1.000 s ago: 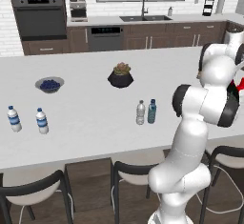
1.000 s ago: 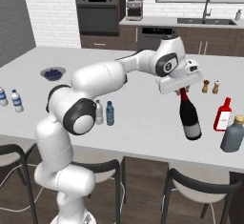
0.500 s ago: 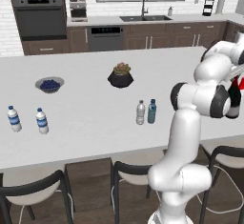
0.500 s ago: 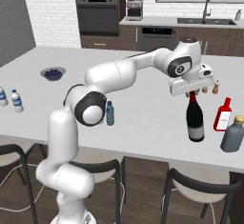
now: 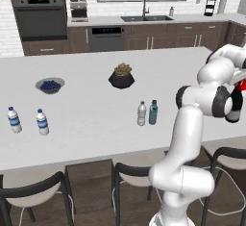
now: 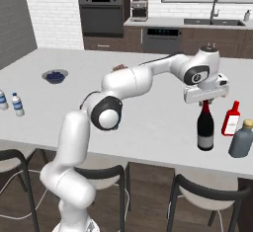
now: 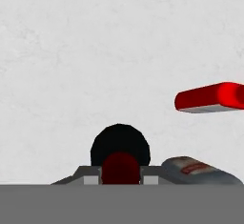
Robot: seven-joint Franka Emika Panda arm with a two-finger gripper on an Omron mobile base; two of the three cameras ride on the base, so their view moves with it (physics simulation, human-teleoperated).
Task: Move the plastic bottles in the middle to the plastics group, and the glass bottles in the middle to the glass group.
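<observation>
A small grey bowl [image 5: 50, 84] holds dark blue berries. The pincer [image 6: 205, 99] pinches the red foil neck of the tall dark wine bottle [image 6: 205, 130], upright near the counter's [image 6: 148, 122] front right edge.

Even bright rendered light, soft faint shadows, no glare, slight pixelation.

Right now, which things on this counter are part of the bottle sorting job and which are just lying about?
Part of the job:
- dark wine bottle, neck in the gripper
- red bottle
- grey unlabelled bottle
- teal bottle
- two blue-labelled water bottles

Lying about:
- bowl of blueberries
- potted plant
- grey squat bottle
</observation>
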